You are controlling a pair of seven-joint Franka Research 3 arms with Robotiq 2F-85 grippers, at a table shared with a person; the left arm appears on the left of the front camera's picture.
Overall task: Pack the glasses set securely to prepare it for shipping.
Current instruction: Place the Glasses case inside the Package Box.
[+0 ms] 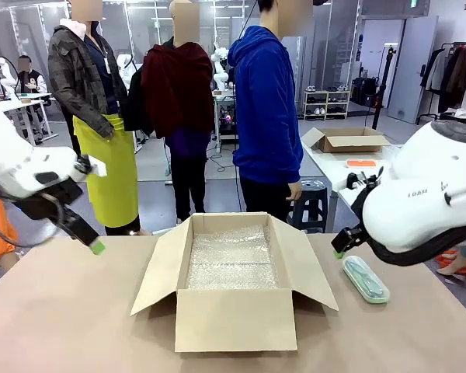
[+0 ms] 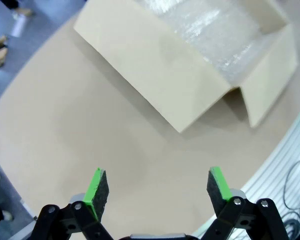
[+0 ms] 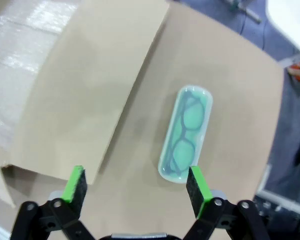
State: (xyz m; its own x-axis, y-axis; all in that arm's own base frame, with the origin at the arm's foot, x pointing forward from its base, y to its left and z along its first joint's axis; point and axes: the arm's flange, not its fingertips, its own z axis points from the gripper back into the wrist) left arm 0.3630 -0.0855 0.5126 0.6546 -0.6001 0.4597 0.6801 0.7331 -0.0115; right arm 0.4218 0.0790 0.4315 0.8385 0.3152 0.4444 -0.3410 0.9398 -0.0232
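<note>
While the front view looked across the surface (image 1: 62, 311), an open cardboard box (image 1: 233, 318) sat at its middle with flaps spread and bubble wrap (image 1: 229, 260) lining its floor. The mint green case (image 1: 365, 278) lay flat on the surface at the box's 4 o'clock, just beside the right flap. The left tool (image 1: 93, 242) hung at the box's 9 o'clock, and the right tool (image 1: 340, 247) at the case's 11 o'clock.

From the left wrist, the left tool (image 2: 157, 192) stood wide and held nothing over bare surface, with the box at 12 o'clock.

From the right wrist, the right tool (image 3: 135, 192) was likewise wide and held nothing. The case (image 3: 186, 135) lay at its 1 o'clock with dark-framed glasses (image 3: 182, 132) showing inside. One pad (image 3: 197, 186) overlapped the case's near end; it was above the case, not touching it.
</note>
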